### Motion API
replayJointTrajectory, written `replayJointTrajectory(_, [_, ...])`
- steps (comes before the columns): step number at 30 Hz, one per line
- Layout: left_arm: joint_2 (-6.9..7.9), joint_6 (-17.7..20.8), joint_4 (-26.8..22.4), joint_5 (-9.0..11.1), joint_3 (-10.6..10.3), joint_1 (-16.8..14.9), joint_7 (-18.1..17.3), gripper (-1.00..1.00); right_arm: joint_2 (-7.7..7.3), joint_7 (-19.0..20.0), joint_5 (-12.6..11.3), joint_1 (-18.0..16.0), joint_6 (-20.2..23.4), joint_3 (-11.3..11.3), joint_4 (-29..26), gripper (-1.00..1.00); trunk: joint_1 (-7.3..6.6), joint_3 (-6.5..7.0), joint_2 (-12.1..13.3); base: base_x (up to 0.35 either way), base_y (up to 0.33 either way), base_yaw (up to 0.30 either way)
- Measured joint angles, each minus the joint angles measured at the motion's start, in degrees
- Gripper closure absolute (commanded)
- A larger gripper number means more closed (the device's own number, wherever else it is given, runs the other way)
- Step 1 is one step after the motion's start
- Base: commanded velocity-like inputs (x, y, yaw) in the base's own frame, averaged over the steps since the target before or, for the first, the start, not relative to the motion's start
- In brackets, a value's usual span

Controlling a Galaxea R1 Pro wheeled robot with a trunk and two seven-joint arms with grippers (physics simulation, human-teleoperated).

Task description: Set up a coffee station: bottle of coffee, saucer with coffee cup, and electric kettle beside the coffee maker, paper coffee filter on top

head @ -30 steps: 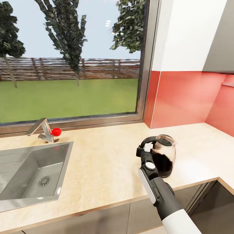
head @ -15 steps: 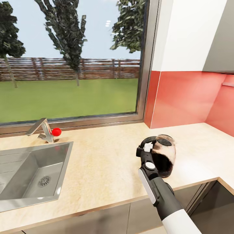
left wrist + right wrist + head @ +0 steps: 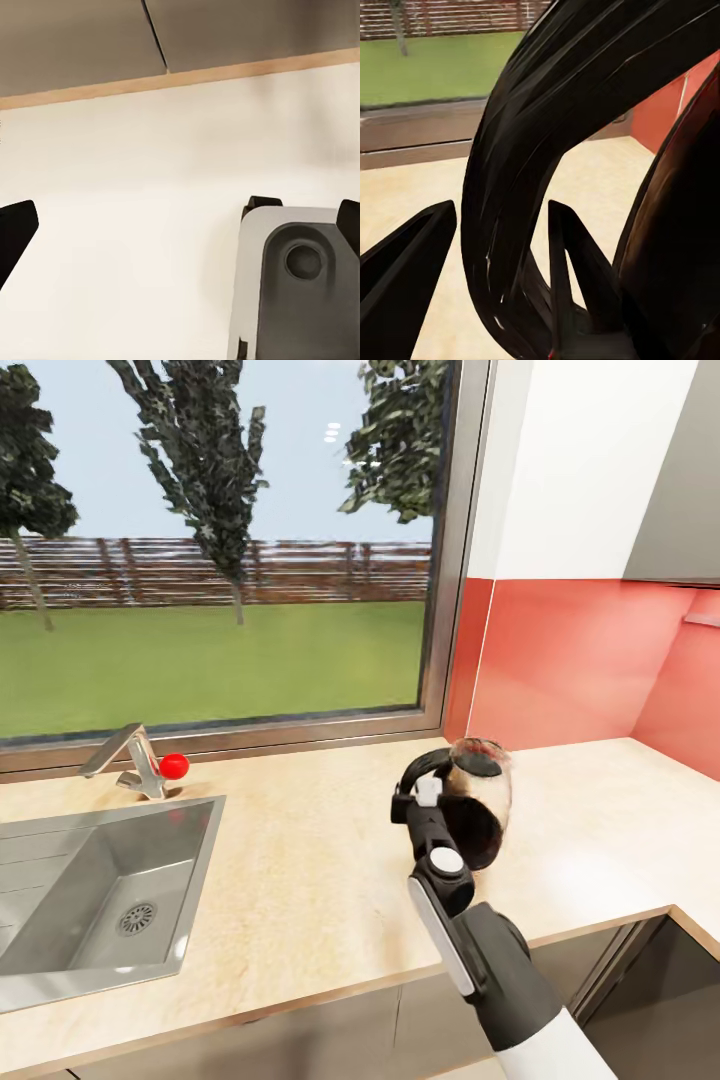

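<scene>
Kettle (image 3: 478,800) held by handle in right gripper (image 3: 428,792), lifted off desk (image 3: 300,860). Keep it upright w/ grip firm, carry low. Left gripper (image 3: 180,225) wide, empty.

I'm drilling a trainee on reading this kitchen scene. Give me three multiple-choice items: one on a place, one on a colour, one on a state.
1. Where is the sink?
A. left of the kettle
B. right of it
C. behind it

2. What colour is the knob by the faucet?
A. blue
B. red
C. green

3. What is the right hand doing?
A. hanging open
B. gripping the faucet
C. gripping the kettle handle

Answers: 1 A, the basin sits at the head view's left; 2 B, it renders red; 3 C, the fingers straddle the kettle handle of the electric kettle.
</scene>
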Motion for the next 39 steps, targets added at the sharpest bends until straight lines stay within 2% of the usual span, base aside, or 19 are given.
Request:
replayJointTrajectory(3, [0.00, 0.0, 0.0, -0.1, 0.0, 0.0, -0.1, -1.00, 0.09, 1.0, -0.1, 0.0, 4.7, 0.1, -3.0, 1.00, 0.00, 0.00, 0.0, 0.000, 0.000, 0.000])
replayJointTrajectory(5, [-0.01, 0.0, 0.0, -0.2, 0.0, 0.0, -0.2, -1.00, 0.15, 3.8, -0.2, -0.3, 7.5, 0.2, -4.0, 1.00, 0.00, 0.00, 0.0, 0.000, 0.000, 0.000])
replayJointTrajectory(7, [0.01, -0.1, 0.0, -0.2, 0.0, 0.0, -0.3, -1.00, 0.13, 8.7, -0.4, -0.6, 9.0, 0.2, -4.4, 1.00, 0.00, 0.00, 0.0, 0.000, 0.000, 0.000])
replayJointTrajectory(12, [0.10, -0.1, 0.1, -0.1, 0.0, 0.0, -0.4, -1.00, -0.06, 24.3, -0.2, -1.0, 10.0, 0.1, -4.6, 1.00, 0.00, 0.00, 0.0, 0.000, 0.000, 0.000])
replayJointTrajectory(16, [0.12, -0.1, 0.3, -0.1, 0.1, 0.0, -0.4, -1.00, -0.67, 33.3, 0.2, -2.0, 10.2, 0.2, -4.7, 1.00, 0.00, 0.00, 0.0, 0.000, 0.000, 0.000])
replayJointTrajectory(22, [0.10, 0.1, 0.4, 0.0, 0.1, 0.0, -0.3, -1.00, -1.41, 50.4, 7.6, -3.8, 10.4, 0.0, -4.8, 1.00, 0.00, 0.00, 0.0, 0.000, 0.000, 0.000])
replayJointTrajectory(24, [0.14, 0.1, 0.4, 0.0, 0.1, 0.0, -0.3, -1.00, -1.47, 56.0, 8.7, -4.1, 10.4, -0.1, -4.9, 1.00, 0.00, 0.00, 0.0, 0.000, 0.000, 0.000])
replayJointTrajectory(27, [0.12, 0.2, 0.4, 0.0, 0.1, 0.0, -0.4, -1.00, -1.49, 61.7, 9.3, -4.2, 10.4, -0.1, -5.1, 1.00, 0.00, 0.00, 0.0, 0.000, 0.000, 0.000])
replayJointTrajectory(30, [0.12, 0.2, 0.4, 0.0, 0.1, 0.0, -0.3, -1.00, -1.51, 65.9, 9.8, -4.3, 10.3, -0.2, -5.6, 1.00, 0.00, 0.00, 0.0, 0.000, 0.000, 0.000])
replayJointTrajectory(33, [0.16, 0.2, 0.4, -0.1, 0.1, 0.0, -0.2, -1.00, -1.51, 67.8, 9.9, -4.3, 10.3, -0.2, -5.9, 1.00, 0.00, 0.00, 0.0, 0.000, 0.000, 0.000])
replayJointTrajectory(39, [0.06, 0.2, 0.4, -0.1, 0.1, 0.0, -0.1, -1.00, -1.44, 68.1, 10.0, -4.3, 10.1, -0.2, -5.8, 1.00, 0.00, -0.01, 0.0, 0.000, 0.000, 0.000])
